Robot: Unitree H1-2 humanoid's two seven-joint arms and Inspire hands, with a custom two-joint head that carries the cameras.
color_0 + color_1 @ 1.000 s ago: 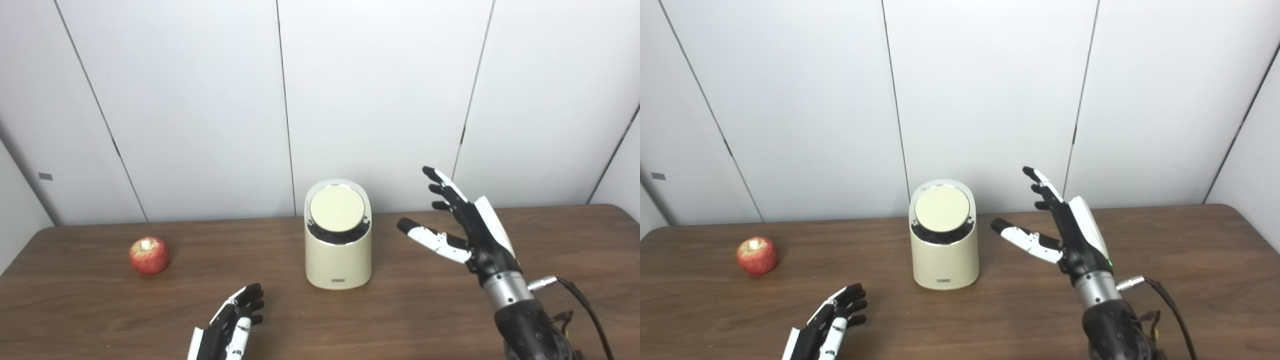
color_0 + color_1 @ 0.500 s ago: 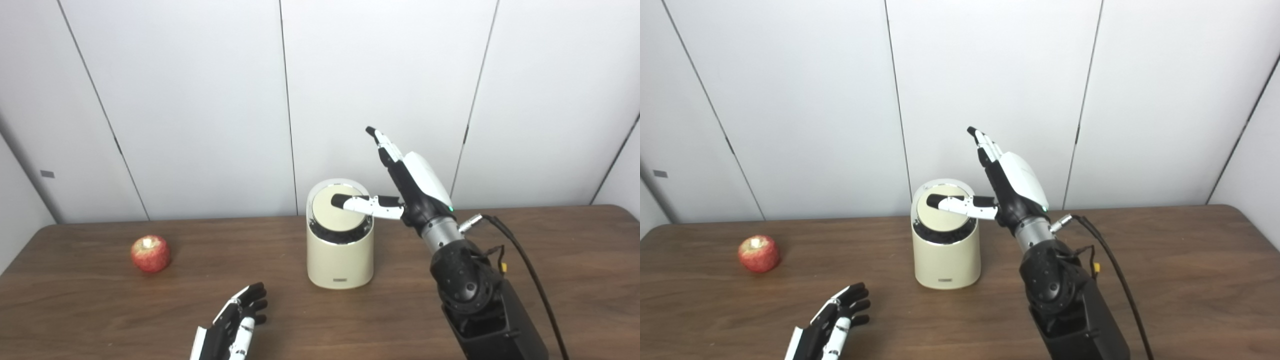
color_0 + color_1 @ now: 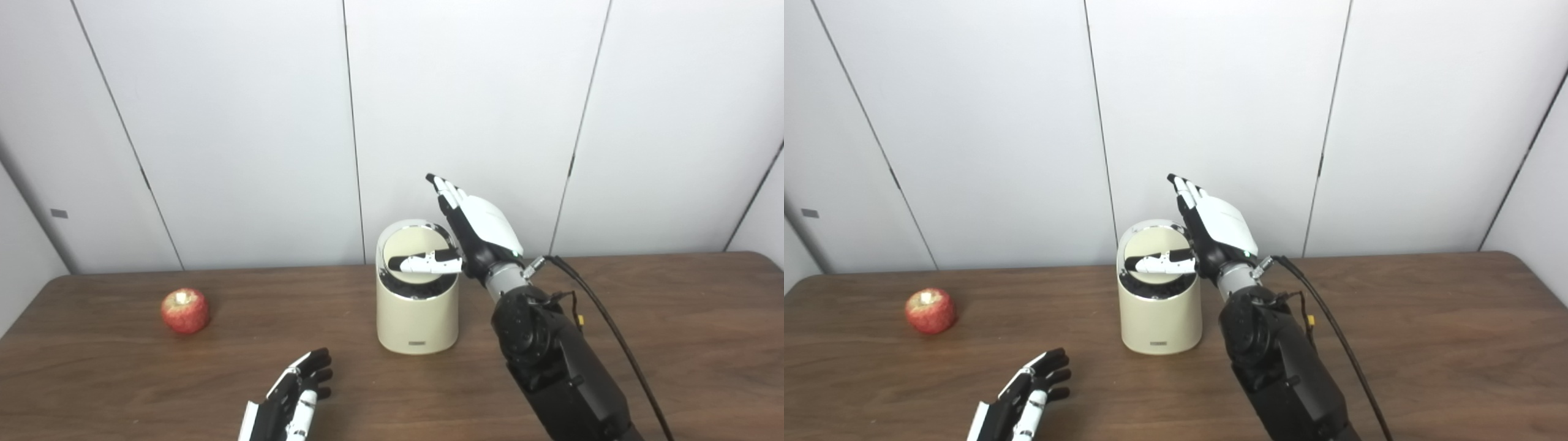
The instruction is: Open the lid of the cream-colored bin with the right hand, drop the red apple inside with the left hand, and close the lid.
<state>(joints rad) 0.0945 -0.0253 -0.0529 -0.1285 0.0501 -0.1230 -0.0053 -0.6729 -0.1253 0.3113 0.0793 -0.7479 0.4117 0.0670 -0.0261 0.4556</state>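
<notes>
The cream-colored bin (image 3: 418, 318) stands at the middle of the brown table, its round lid (image 3: 410, 254) down. My right hand (image 3: 471, 233) is open beside the bin's right top edge, fingers raised, with its thumb lying across the lid. The red apple (image 3: 184, 310) sits on the table at the far left. My left hand (image 3: 291, 404) is open and empty, low at the table's front, apart from the apple.
The brown table (image 3: 674, 343) runs across the view, with a white panelled wall close behind the bin. A black cable (image 3: 618, 343) trails from my right wrist over the table's right side.
My right hand has swung left from beside the bin to over it and lowered, laying its thumb across the lid. The left hand and the apple have barely moved.
</notes>
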